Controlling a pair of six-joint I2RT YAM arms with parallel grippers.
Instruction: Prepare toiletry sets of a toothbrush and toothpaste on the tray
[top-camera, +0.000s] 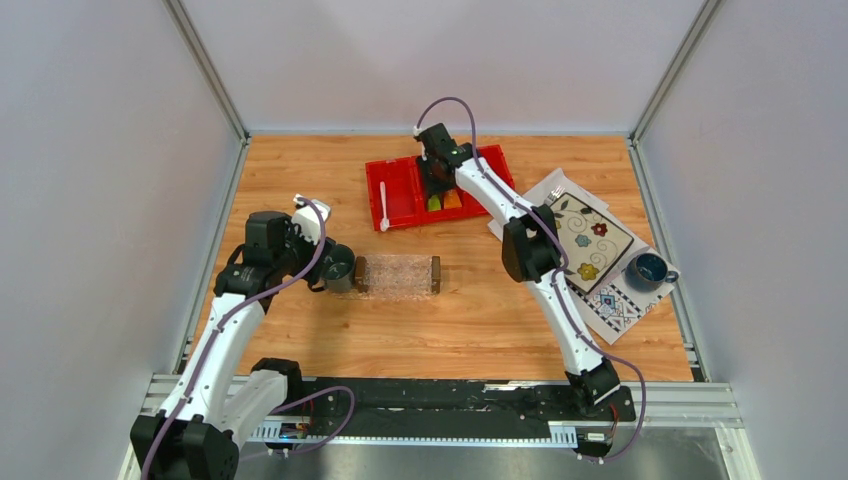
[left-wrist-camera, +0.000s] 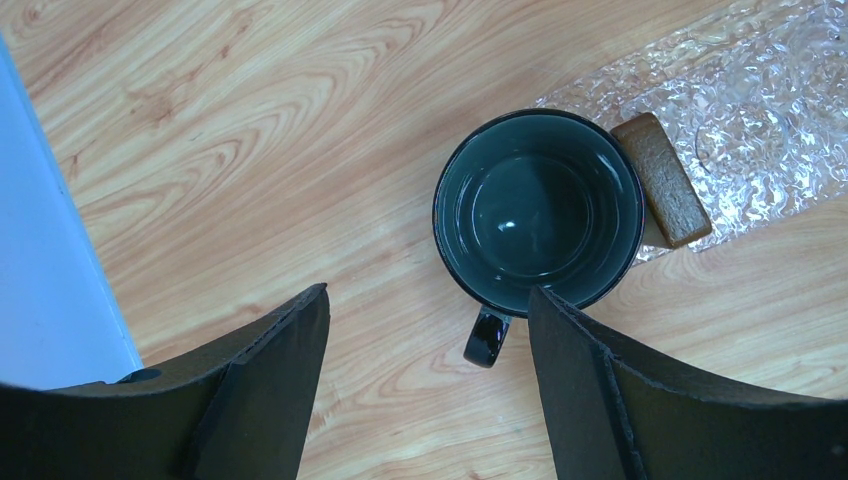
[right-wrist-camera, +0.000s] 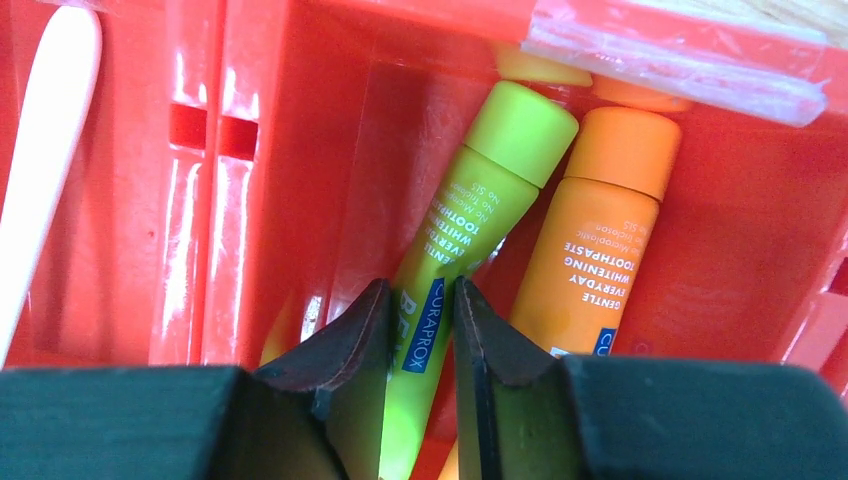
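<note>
The lime green toothpaste tube (right-wrist-camera: 480, 190) and the orange tube (right-wrist-camera: 595, 240) lie side by side in the middle compartment of the red bin (right-wrist-camera: 300, 150). My right gripper (right-wrist-camera: 420, 290) is down in that compartment, its jaws pressed on both sides of the green tube. The top view shows it over the bin (top-camera: 436, 180). The white toothbrush (top-camera: 383, 206) lies in the bin's left compartment (right-wrist-camera: 45, 150). The clear tray (top-camera: 398, 275) with brown end blocks sits mid-table. My left gripper (left-wrist-camera: 428, 295) is open and empty, hovering just left of the tray.
A dark grey-green mug (left-wrist-camera: 538, 205) stands against the tray's left brown block (left-wrist-camera: 662, 180), its handle between my left fingers' line. A flower-patterned cloth (top-camera: 585, 240) with a blue mug (top-camera: 648, 268) lies at the right. Walls enclose the table.
</note>
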